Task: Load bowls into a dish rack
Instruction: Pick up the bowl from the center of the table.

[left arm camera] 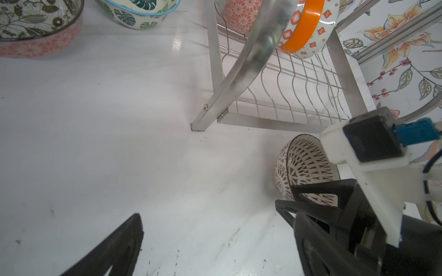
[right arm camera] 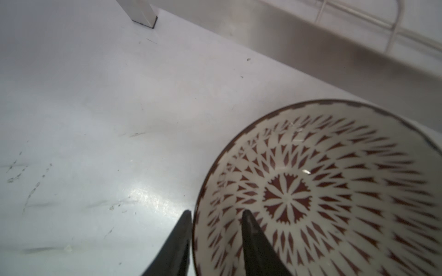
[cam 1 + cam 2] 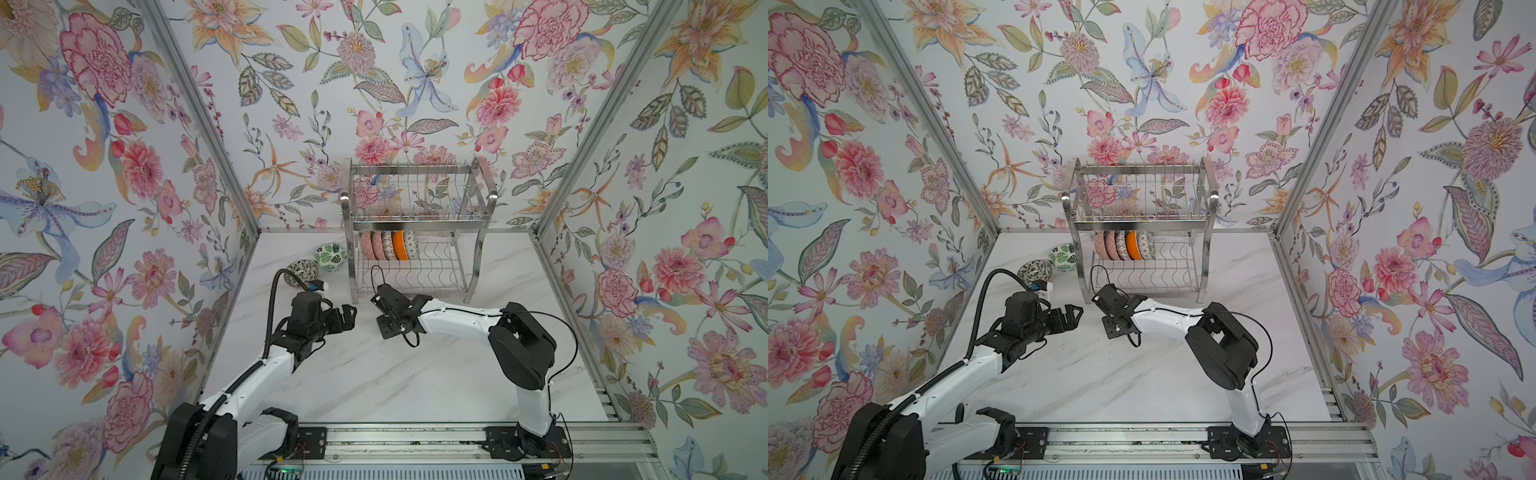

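Steel dish rack (image 3: 415, 226) stands at the back of the table (image 3: 374, 374) in both top views. A row of bowls (image 3: 386, 245) sits on edge in its lower tier. The leaf bowl (image 3: 330, 257) and floral bowl (image 3: 302, 272) lie just to its left, and the left gripper (image 3: 352, 318) gapes empty. Left wrist: the brown-patterned bowl (image 1: 303, 165) sits just in front of the rack. Right wrist: the right gripper (image 2: 216, 213) straddles its rim; I cannot tell whether it pinches.

Eight bowls (image 3: 384, 246), one rack (image 3: 415, 225), two arms (image 3: 253, 374).
Five stand in the rack, a leaf bowl (image 3: 330, 257) and a flower bowl (image 3: 302, 272) sit just left of it, and a brown bowl (image 1: 303, 165) sits just in front.
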Available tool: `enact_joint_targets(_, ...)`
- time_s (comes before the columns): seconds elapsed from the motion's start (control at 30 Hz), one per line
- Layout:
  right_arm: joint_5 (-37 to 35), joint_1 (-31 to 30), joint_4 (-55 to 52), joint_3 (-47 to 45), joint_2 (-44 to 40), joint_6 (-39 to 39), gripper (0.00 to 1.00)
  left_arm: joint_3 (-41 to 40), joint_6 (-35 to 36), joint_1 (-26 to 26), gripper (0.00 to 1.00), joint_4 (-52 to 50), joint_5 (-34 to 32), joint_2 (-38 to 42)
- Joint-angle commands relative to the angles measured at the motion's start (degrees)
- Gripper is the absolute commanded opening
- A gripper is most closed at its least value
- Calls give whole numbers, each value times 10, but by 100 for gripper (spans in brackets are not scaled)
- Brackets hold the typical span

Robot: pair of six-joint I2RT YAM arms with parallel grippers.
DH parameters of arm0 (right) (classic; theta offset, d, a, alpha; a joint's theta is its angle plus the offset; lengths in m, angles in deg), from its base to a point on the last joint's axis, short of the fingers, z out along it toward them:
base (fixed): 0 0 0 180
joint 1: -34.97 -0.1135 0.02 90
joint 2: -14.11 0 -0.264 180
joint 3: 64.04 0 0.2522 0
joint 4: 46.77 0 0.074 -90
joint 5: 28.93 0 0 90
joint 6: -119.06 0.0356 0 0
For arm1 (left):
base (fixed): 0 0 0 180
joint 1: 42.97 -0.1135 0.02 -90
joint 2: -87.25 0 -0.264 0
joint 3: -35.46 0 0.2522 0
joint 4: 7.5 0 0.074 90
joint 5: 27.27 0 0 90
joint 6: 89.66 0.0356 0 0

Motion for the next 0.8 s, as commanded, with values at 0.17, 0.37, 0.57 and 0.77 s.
enact_joint_targets(0.17, 2, -1, -24, 14, -20, -13, 6, 6, 9, -6, 99, 14, 18, -14)
enact_joint_targets(0.37, 38, 7, 23, -28, -110, -36, 0, 13, 15, -5, 99, 22, 28, -21)
enact_joint_targets(0.57, 106, 72, 112, -93, -213, -22, 0, 22, 35, 35, 99, 67, 27, -33)
enact_joint_targets(0.77, 165, 160, 244, -157, -273, 5, 0, 70, 68, 99, 99, 99, -10, -78)
